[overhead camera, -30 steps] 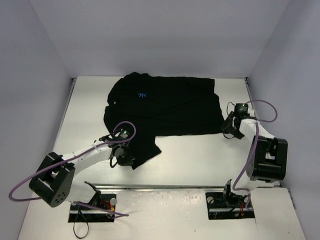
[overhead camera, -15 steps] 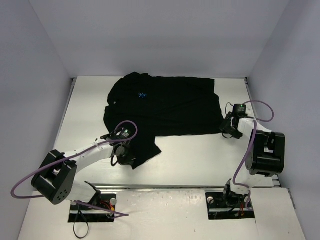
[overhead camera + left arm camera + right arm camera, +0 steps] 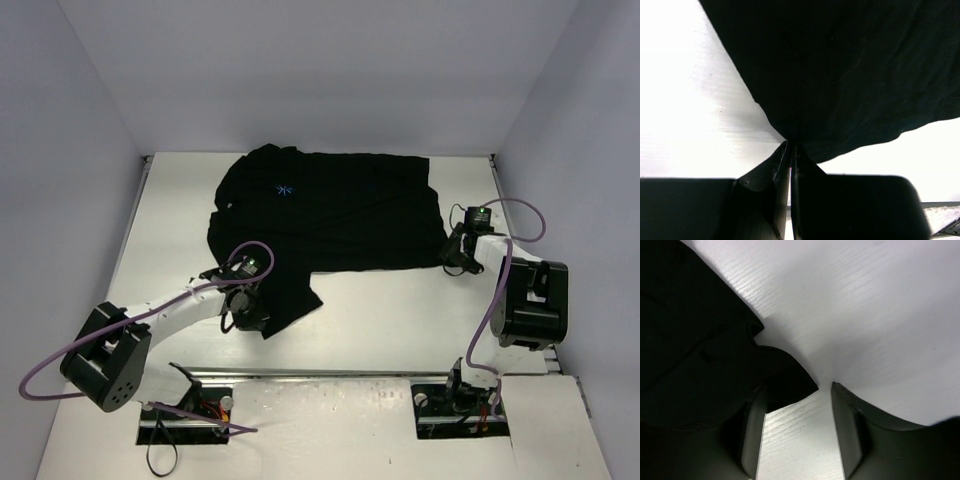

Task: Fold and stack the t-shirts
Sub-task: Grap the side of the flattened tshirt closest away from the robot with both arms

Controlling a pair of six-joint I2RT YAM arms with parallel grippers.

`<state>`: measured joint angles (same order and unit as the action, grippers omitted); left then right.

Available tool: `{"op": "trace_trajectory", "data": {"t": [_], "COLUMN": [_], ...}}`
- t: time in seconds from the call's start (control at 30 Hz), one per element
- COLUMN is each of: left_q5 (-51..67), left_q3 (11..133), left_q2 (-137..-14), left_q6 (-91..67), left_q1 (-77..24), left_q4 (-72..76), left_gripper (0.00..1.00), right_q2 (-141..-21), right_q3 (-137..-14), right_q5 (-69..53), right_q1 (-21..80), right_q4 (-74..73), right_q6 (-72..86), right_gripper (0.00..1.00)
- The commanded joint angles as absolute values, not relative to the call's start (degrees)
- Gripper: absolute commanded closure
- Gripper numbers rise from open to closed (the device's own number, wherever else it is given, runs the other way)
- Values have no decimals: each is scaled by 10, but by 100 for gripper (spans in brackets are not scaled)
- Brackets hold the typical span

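The black t-shirt (image 3: 330, 215) lies spread flat at the back middle of the table, its small light-blue logo (image 3: 284, 189) near the far left. A flap of it hangs toward the near left. My left gripper (image 3: 250, 318) is down on that flap, shut on the cloth's edge; in the left wrist view the cloth (image 3: 840, 65) fans out from the closed tips (image 3: 790, 145). My right gripper (image 3: 453, 262) is open at the shirt's near right corner. In the right wrist view that corner (image 3: 785, 377) lies between the jaws (image 3: 796, 390), against the left finger (image 3: 754, 425).
White table (image 3: 390, 310) with grey walls on the left, back and right. The arm bases and a metal rail (image 3: 330, 377) sit at the near edge. Purple cables loop from both arms.
My right arm has shifted slightly left toward the shirt's corner. My left gripper has stayed on the flap, with only a slight shift of the arm.
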<state>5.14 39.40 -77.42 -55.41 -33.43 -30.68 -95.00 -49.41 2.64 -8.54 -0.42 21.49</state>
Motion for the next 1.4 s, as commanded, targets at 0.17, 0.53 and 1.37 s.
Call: {"op": "trace_trajectory", "data": {"t": [0.17, 0.53, 1.37], "left_q5": [26, 24, -13], "left_q3": [435, 463, 570], "left_q2": [-743, -721, -527], "left_q6": [-524, -501, -512], "left_q1": [-326, -317, -306], "left_q4": [-336, -360, -587], "left_gripper": [100, 100, 100], "right_q2": [-985, -961, -699], "right_q3": [-494, -488, -486], "right_q5": [31, 16, 14], "right_q1": [-78, -58, -52], "right_q4": [19, 4, -242], "right_q6": [208, 227, 232], "right_gripper": [65, 100, 100]}}
